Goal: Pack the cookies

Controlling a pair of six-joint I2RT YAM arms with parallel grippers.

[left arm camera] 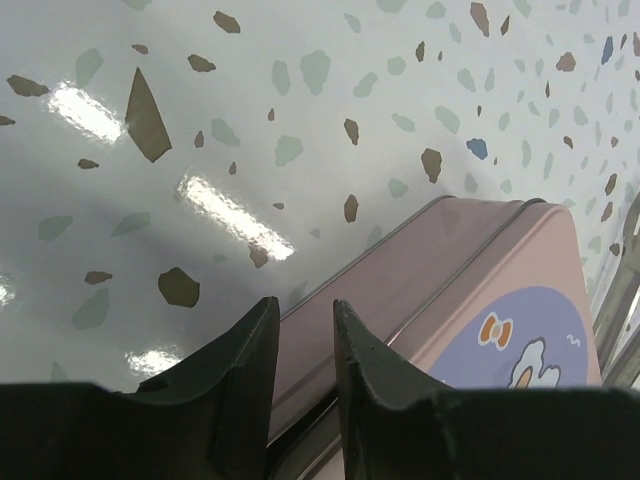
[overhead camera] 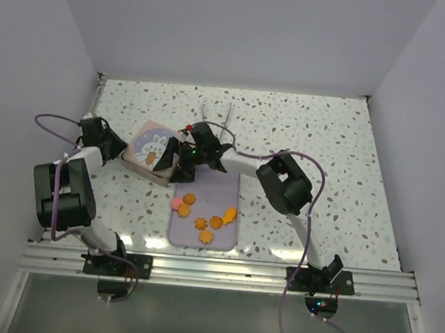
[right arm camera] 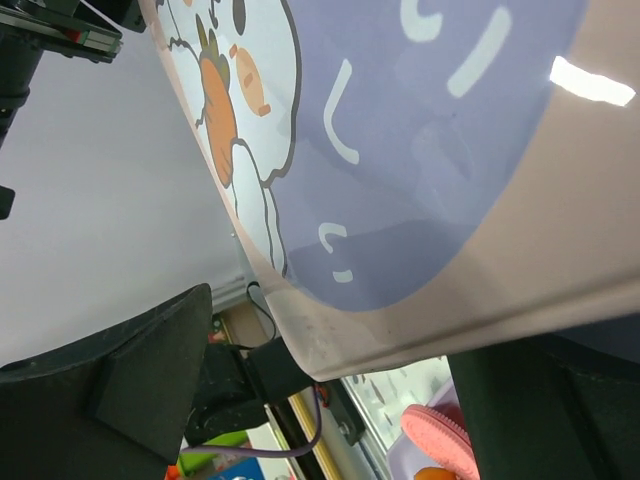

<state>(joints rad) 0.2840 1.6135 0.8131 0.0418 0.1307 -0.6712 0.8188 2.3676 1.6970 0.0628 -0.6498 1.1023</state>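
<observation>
Several orange cookies (overhead camera: pixel 207 224) and a pink one (overhead camera: pixel 176 203) lie on a lavender mat (overhead camera: pixel 209 187). The right wrist view catches the pink cookie (right arm camera: pixel 435 430) low down. A pink square tin with a bunny picture (overhead camera: pixel 153 150) sits tilted left of the mat. My left gripper (overhead camera: pixel 120 149) is at the tin's left edge; in its wrist view the gripper (left arm camera: pixel 305 312) has narrow jaws astride the tin's side wall (left arm camera: pixel 400 285). My right gripper (overhead camera: pixel 183 160) is at the tin's right edge. There the gripper (right arm camera: pixel 330 345) stands wide open, with the tin's corner (right arm camera: pixel 420 300) between the fingers.
Metal tongs (overhead camera: pixel 215 112) lie on the speckled table behind the tin. White walls close in the table on the left, right and back. The arm bases and a metal rail (overhead camera: pixel 214 270) run along the near edge.
</observation>
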